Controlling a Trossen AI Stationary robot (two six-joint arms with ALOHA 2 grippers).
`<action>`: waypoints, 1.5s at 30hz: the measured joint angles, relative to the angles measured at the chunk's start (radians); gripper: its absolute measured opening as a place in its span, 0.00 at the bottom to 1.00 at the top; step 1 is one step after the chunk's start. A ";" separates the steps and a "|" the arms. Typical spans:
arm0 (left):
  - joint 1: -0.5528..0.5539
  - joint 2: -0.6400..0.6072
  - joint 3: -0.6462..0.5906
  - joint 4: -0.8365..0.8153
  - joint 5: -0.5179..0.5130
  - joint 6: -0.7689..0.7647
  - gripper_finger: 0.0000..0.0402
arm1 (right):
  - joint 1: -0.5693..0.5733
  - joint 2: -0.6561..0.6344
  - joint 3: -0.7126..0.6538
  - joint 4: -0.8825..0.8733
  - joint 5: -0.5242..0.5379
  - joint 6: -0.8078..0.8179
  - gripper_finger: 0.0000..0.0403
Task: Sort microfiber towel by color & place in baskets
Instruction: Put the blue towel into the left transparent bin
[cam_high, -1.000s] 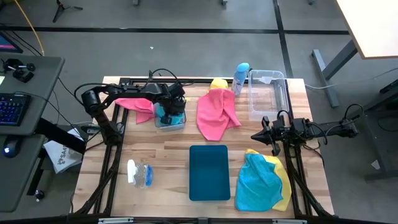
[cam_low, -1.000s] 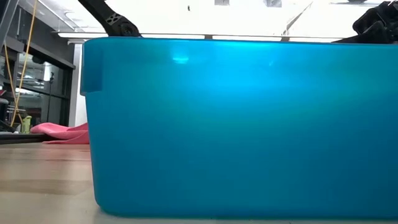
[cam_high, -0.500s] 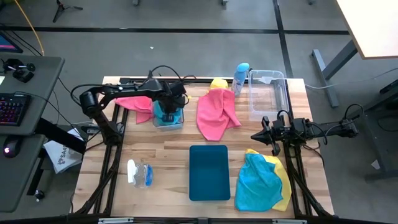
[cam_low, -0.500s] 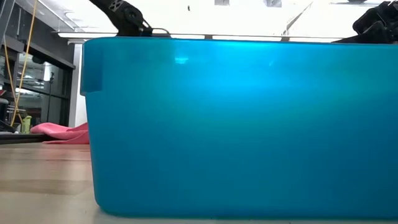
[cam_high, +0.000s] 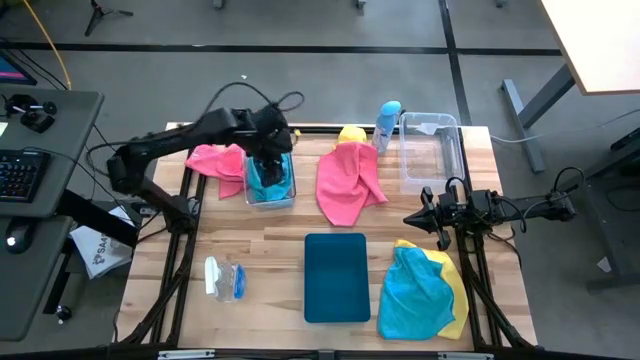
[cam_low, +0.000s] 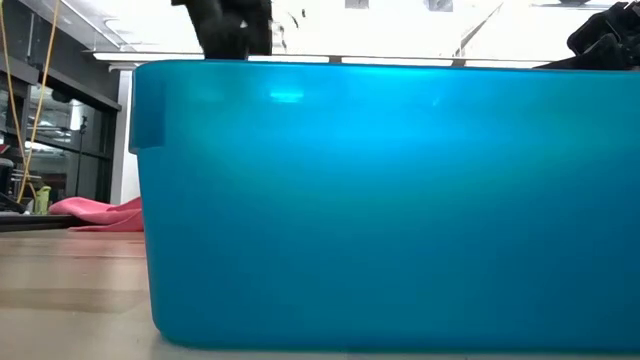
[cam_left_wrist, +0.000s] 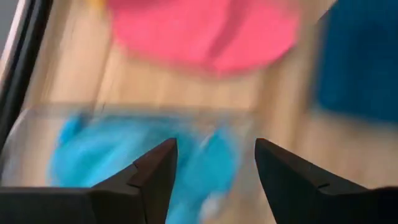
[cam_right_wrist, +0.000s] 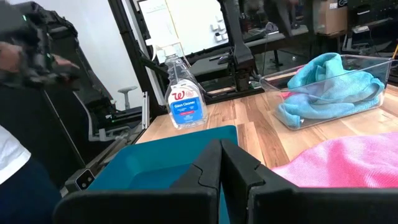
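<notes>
At the table's near edge a bright blue cloth lay over a yellow one (cam_high: 459, 290) in a heap (cam_high: 415, 295) on the right, beside the flat dark-teal rectangular tray (cam_high: 336, 276) at centre. Farther left lay a small clear bottle with a blue label (cam_high: 225, 279). Just beyond the heap, the right gripper (cam_high: 411, 217) waited with its fingers pressed together, holding nothing. Farther back, a large pink cloth (cam_high: 347, 181) was spread mid-table. To its left, the left gripper (cam_left_wrist: 214, 168) hung with fingers parted and empty above a small clear plastic bin (cam_high: 270, 191) holding a blue cloth (cam_high: 264, 182), another pink cloth (cam_high: 220, 163) touching that bin. At the far right stood an empty clear bin (cam_high: 430, 152).
</notes>
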 joint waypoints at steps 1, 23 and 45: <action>0.001 -0.035 -0.029 0.098 0.046 -0.033 0.52 | 0.000 0.000 0.000 0.000 0.000 0.000 0.00; -0.099 -0.259 -0.343 1.116 0.011 -0.673 0.52 | 0.038 0.230 0.052 0.745 0.086 0.501 0.00; 0.045 -0.443 -0.343 1.031 0.197 -0.465 0.52 | 0.286 1.199 0.908 -0.683 -0.302 0.900 0.32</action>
